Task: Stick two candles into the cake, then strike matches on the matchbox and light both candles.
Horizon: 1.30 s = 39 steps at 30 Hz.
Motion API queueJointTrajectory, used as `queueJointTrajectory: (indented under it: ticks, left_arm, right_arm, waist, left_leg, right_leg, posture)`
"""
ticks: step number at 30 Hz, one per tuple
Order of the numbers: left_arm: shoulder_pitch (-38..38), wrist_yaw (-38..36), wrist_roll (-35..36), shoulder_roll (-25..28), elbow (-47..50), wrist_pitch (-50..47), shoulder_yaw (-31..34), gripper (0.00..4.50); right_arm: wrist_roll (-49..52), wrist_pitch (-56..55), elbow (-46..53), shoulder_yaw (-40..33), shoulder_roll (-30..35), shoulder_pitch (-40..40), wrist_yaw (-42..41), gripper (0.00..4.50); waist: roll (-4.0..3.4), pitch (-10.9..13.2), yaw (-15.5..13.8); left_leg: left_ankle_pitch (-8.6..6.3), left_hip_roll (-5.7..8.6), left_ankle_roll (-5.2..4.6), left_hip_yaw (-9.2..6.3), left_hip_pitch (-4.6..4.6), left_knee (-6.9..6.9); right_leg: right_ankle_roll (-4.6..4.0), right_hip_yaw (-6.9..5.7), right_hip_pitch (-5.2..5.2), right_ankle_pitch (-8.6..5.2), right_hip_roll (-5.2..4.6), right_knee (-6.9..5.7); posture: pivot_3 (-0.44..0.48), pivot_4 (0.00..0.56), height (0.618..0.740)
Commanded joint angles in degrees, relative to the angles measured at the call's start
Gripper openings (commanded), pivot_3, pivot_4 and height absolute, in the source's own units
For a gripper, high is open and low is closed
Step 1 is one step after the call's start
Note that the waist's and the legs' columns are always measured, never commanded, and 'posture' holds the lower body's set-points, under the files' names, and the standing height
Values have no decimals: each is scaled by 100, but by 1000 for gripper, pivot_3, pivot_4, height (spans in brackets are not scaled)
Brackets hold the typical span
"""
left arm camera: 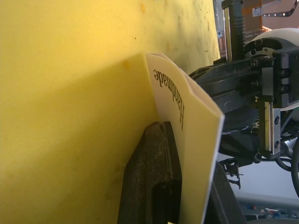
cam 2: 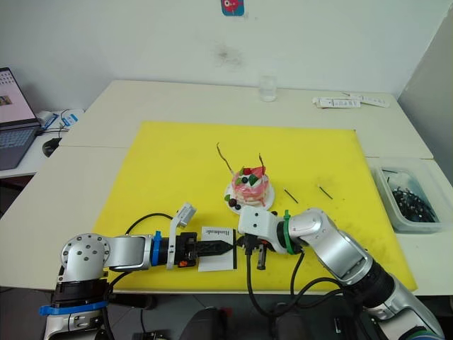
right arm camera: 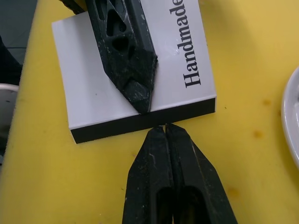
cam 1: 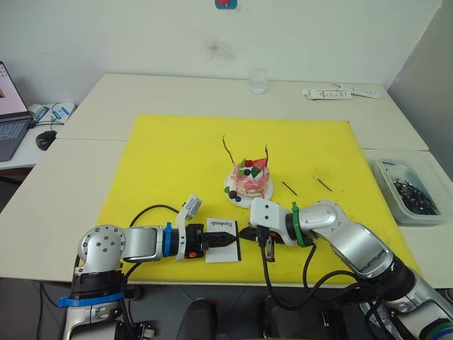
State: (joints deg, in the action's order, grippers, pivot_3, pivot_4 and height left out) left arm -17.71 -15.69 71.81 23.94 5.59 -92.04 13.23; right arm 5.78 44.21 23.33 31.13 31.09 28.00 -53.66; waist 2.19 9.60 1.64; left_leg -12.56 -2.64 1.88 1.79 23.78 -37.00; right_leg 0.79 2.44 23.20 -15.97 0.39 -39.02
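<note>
Right gripper (right arm camera: 167, 127) fingers pressed together, tips at the matchbox's (right arm camera: 93, 88) dark side strip, possibly pinching a match, too thin to tell. Left gripper (cam 1: 228, 240) clamps the matchbox flat on the yellow mat (cam 1: 170, 163). Cake (cam 1: 248, 183) just beyond, two candles (cam 1: 228, 150) upright in it.

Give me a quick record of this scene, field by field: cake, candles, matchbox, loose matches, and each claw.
cake: small round pink-and-white cake on a white plate, on the yellow mat
candles: two thin wavy reddish candles upright in the cake
matchbox: flat white "Handmade" matchbox, clamped by the left claw
matches: two short dark matches lying on the mat to the robot's right of the cake
right claw: right claw shut, tips at the matchbox's dark edge; whether it grips anything cannot be told
</note>
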Motion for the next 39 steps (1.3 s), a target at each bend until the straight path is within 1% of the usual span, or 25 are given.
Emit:
queueJointTrajectory:
  ticks: [1, 4, 9, 13, 16, 18, 20, 24, 29, 31, 33, 36, 39]
  left_arm:
    - [93, 35, -221, 30, -4, -45, -97, 29]
    - [65, -71, -209, 64, 11, -45, -111, 29]
    - [6, -376, -202, 203, 174, -6, -183, 29]
    - [-157, -1029, 192, 556, 309, -46, -280, 29]
    - [-230, -1474, 246, 874, 332, -46, -504, 29]
    - [-282, -1689, 124, 1045, 337, -45, -682, 29]
    - [-342, -1796, -150, 1174, 283, 51, -940, 29]
    - [-406, -1947, -669, 1268, 169, 325, -1381, 29]
    - [-504, -2101, -1012, 1270, 28, 464, -1493, 29]
    - [-507, -2151, -1098, 1276, -6, 495, -1479, 604]
    - [-507, -2149, -1180, 1271, -41, 483, -1454, 1087]
    - [-521, -2166, -1215, 1270, -110, 435, -1390, 2039]
    - [-541, -2178, -1179, 1273, -174, 350, -1284, 2039]
  right_arm:
    - [42, -49, 240, -156, 87, 22, 34, 0]
    - [58, -57, 274, -256, 148, -12, 65, 0]
    - [206, 140, 613, -680, 349, -199, 175, 0]
    - [448, 415, 998, -1104, 513, -464, 252, 0]
    - [633, 603, 1223, -1337, 613, -611, 298, 0]
    - [753, 707, 1354, -1449, 677, -689, 314, 0]
    - [858, 802, 1480, -1510, 733, -777, 343, 0]
    - [975, 931, 1635, -1491, 771, -854, 470, 0]
    - [1075, 1053, 1692, -1411, 713, -768, 620, 0]
    - [1106, 1083, 1705, -1385, 696, -743, 661, 0]
    - [1147, 1106, 1719, -1364, 693, -726, 700, 0]
    - [1214, 1140, 1747, -1341, 700, -704, 747, 0]
    - [1267, 1176, 1776, -1327, 715, -679, 780, 0]
  waist:
    - [0, 0, 0]
    - [0, 0, 0]
    - [1, 1, -1]
    - [3, 4, -1]
    - [2, 8, -1]
    - [3, 9, 0]
    - [5, 12, -1]
    - [7, 13, -2]
    - [7, 13, -2]
    - [7, 13, -2]
    - [7, 13, -2]
    - [7, 13, -2]
    - [7, 13, -1]
  left_leg:
    - [0, 0, 0, 0, 0, 0]
    - [0, 0, 0, -1, 0, 1]
    - [0, 0, 0, 0, 2, 2]
    - [0, -3, 0, -4, 5, 5]
    - [0, -4, 0, -6, 7, 9]
    - [0, -3, 1, -4, 7, 9]
    - [-1, -1, 1, -3, 8, 9]
    - [-1, 0, 1, -1, 9, 8]
    - [0, -1, 0, -3, 8, 8]
    - [0, 0, 0, -2, 8, 6]
    - [0, 0, 0, -1, 8, 5]
    - [0, -1, 0, -3, 8, 5]
    - [0, -3, 0, -4, 6, 6]
  right_leg:
    - [0, 0, 0, 0, 0, 0]
    - [0, -1, 0, 0, 0, 0]
    - [0, 0, 1, -1, 0, 2]
    - [-4, -5, 5, -3, 0, 2]
    - [-9, -6, 8, -6, 1, 2]
    - [-10, -6, 8, -7, 1, 3]
    - [-10, -5, 8, -7, 0, 5]
    - [-10, -3, 8, -7, -1, 6]
    - [-11, -6, 8, -8, -2, 6]
    - [-10, -5, 7, -7, -2, 5]
    - [-10, -4, 7, -7, -2, 5]
    - [-10, -6, 6, -7, -3, 5]
    - [-10, -6, 6, -7, -2, 3]
  posture:
    - [0, 150, 740]
    - [0, 150, 740]
    - [0, 150, 740]
    - [0, 150, 740]
    - [0, 150, 740]
    - [0, 150, 740]
    - [0, 150, 740]
    - [0, 150, 740]
    - [0, 150, 740]
    - [0, 150, 740]
    - [0, 150, 740]
    - [0, 150, 740]
    - [0, 150, 740]
